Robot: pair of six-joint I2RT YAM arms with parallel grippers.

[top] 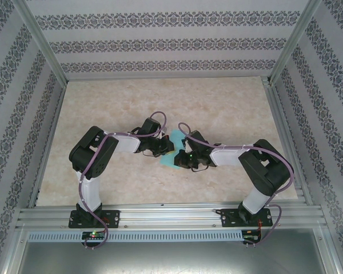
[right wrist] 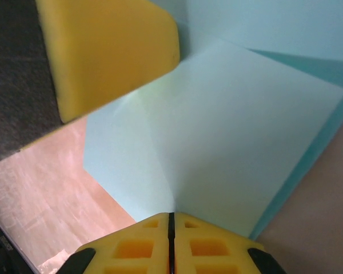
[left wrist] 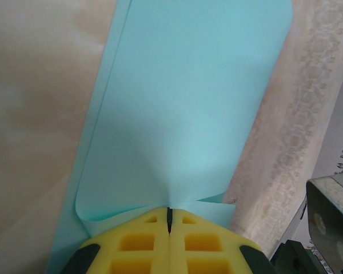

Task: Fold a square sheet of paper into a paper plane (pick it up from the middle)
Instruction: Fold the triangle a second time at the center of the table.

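The square sheet of paper (top: 172, 149) is turquoise and lies folded in layers at the table's middle, between my two grippers. In the left wrist view the sheet (left wrist: 188, 103) stretches away from my left gripper (left wrist: 169, 210), whose yellow pads are shut on its near edge, where the paper puckers. My right gripper (right wrist: 171, 216) is starting to open at another edge of the sheet (right wrist: 228, 125), with a crease running up from the pinch. A yellow pad of the left gripper (right wrist: 108, 51) rests on the paper at upper left. From above, the left gripper (top: 166, 147) and right gripper (top: 181, 158) nearly meet. A paper plane is out of view.
The marble-patterned table (top: 217, 108) spreads bare beyond and beside the arms. Patterned walls (top: 171, 43) close in the back and sides. An aluminium rail (top: 171, 216) runs along the near edge. Part of the right arm (left wrist: 331, 222) sits close beside the left gripper.
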